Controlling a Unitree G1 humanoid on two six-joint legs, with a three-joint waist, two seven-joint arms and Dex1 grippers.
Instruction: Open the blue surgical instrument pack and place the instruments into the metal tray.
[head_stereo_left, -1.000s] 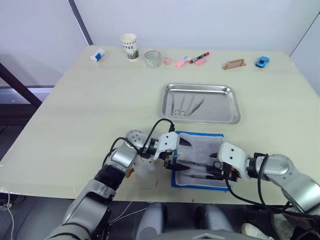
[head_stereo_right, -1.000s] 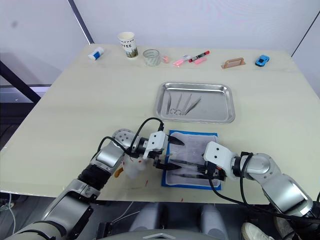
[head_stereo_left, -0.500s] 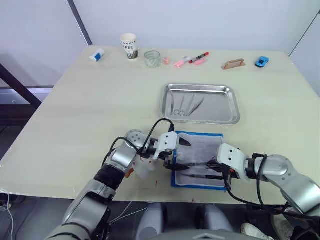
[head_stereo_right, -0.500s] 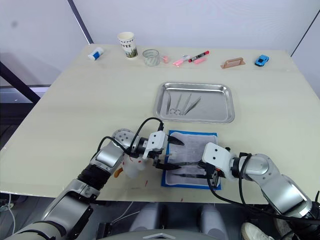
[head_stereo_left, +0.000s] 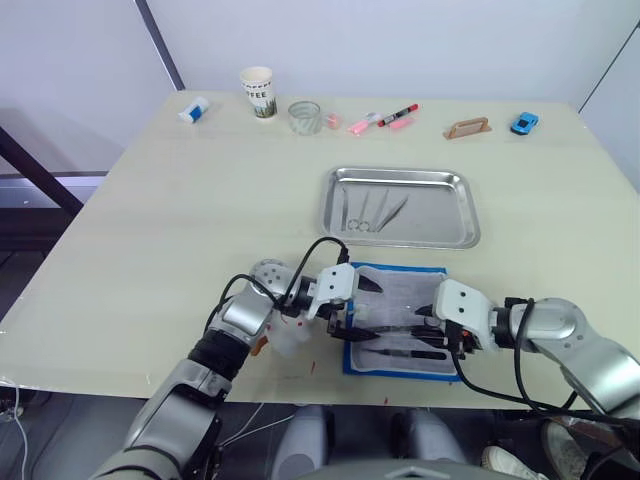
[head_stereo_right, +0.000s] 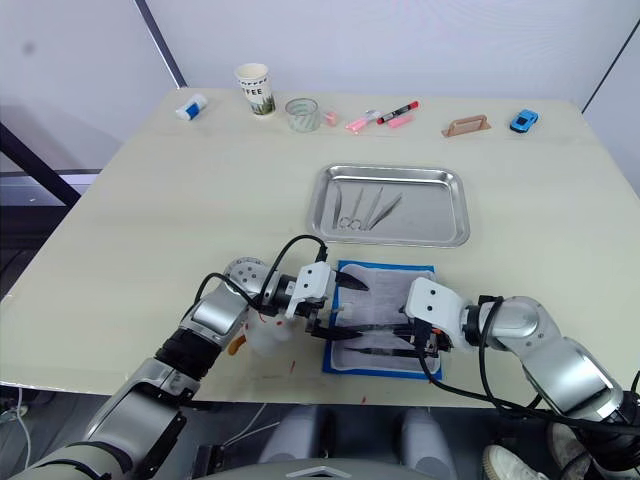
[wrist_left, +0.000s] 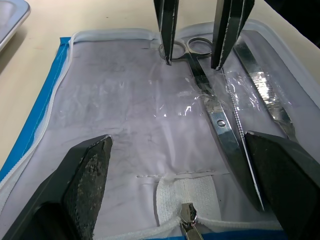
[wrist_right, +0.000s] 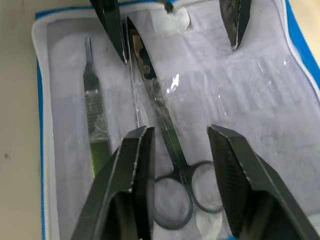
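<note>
The blue surgical instrument pack (head_stereo_left: 398, 318) lies open near the table's front edge, its whitish clear-pocket lining (wrist_left: 130, 100) facing up. Scissors (wrist_right: 160, 115), a flat handle (wrist_right: 95, 110) and a thin probe (wrist_right: 134, 95) lie in its pockets. My left gripper (head_stereo_left: 355, 310) stands open over the pack's left end, nothing between its fingers (wrist_left: 85, 185). My right gripper (wrist_right: 178, 130) is open low over the right end, its fingers (wrist_right: 130, 185) straddling the scissors just ahead of the rings. The metal tray (head_stereo_left: 440, 215) sits just beyond the pack with four instruments (head_stereo_left: 370, 212) in it.
Along the far edge stand a small white bottle (head_stereo_left: 194, 110), a paper cup (head_stereo_left: 258, 93), a glass (head_stereo_left: 306, 117), pink and red markers (head_stereo_left: 385, 119), a wooden handle piece (head_stereo_left: 468, 128) and a blue toy car (head_stereo_left: 525, 123). The pack lies close to the table's front edge.
My right gripper has edged a little away from the table's front edge, over the scissors. The left gripper and the pack have stayed put.
</note>
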